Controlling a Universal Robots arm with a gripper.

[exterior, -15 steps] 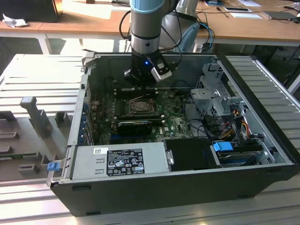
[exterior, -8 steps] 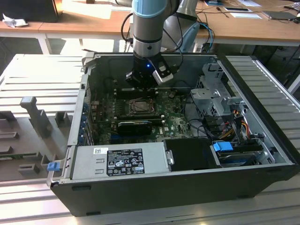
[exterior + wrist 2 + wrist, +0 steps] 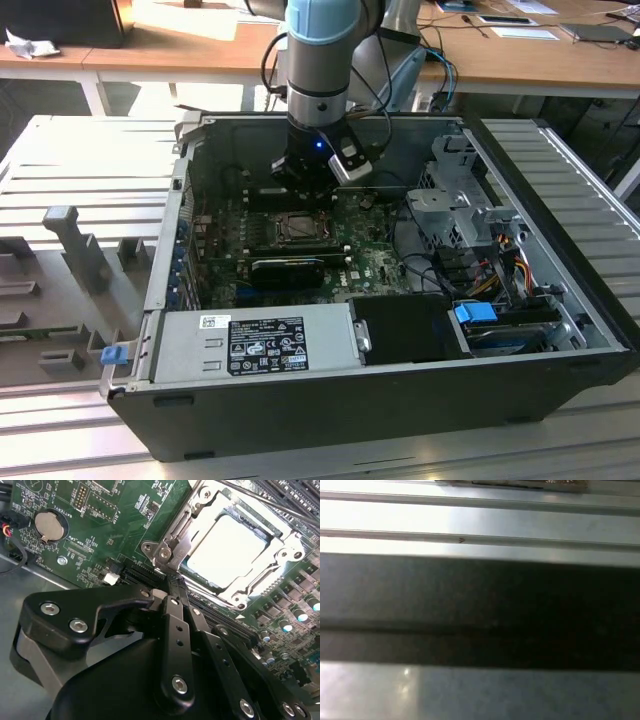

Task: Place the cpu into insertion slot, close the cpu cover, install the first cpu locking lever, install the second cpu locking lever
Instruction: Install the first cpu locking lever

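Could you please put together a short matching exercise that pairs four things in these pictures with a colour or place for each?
Things:
1. cpu
2. cpu cover
3. gripper
4. coin battery

Descriptions:
A. black, its fingertips by the socket's corner
B. round and silver, on the green board away from the socket
C. pale square seated in the socket
D. metal frame lying flat around the chip

Pairs: 1-C, 2-D, 3-A, 4-B
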